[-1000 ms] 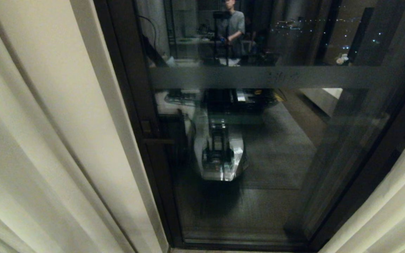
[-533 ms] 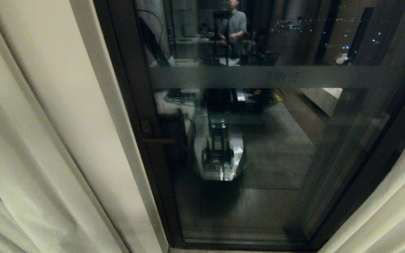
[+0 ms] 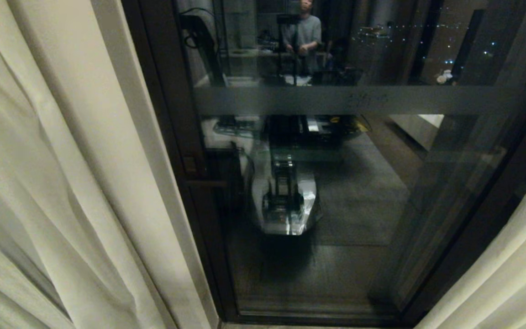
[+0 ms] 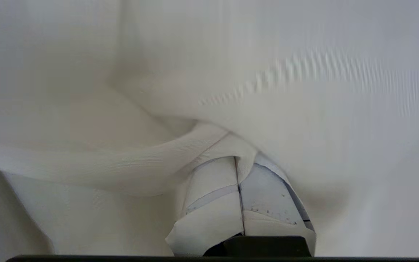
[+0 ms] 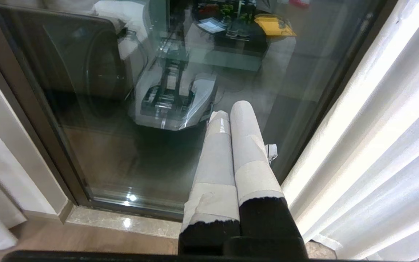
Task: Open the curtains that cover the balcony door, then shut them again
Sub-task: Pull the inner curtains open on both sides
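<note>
left gripper fingertips buried in curtains

Cream curtains hang parted at both sides of the dark-framed balcony door.

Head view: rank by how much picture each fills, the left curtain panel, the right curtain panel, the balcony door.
1. balcony door
2. left curtain panel, though nearness to the camera inflates it
3. right curtain panel, only a corner showing
</note>
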